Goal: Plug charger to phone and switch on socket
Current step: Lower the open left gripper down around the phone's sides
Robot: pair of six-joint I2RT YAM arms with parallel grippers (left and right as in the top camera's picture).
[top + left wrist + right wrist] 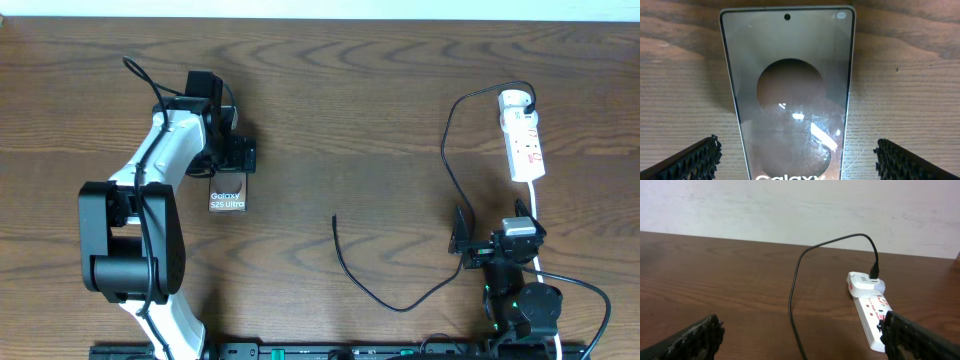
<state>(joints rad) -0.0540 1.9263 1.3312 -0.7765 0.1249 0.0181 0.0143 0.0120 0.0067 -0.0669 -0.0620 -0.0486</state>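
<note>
One flat dark rectangular phone [228,194] with white "Galaxy S25 Ultra" lettering. One long thin black charger cable [789,305]. One short white plastic power strip [524,140] with red markings. One thick white cord [537,200]. Two jointed robot arms, counted as left arm [160,160] and right arm [520,300]. Two black ribbed two-finger tools, left tool [797,155] and right tool [802,335]. One brown wood-grain desk [350,120] under all.

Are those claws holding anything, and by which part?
Nothing is held: the left gripper straddles the phone, open and not touching; the right gripper is open and empty.
</note>
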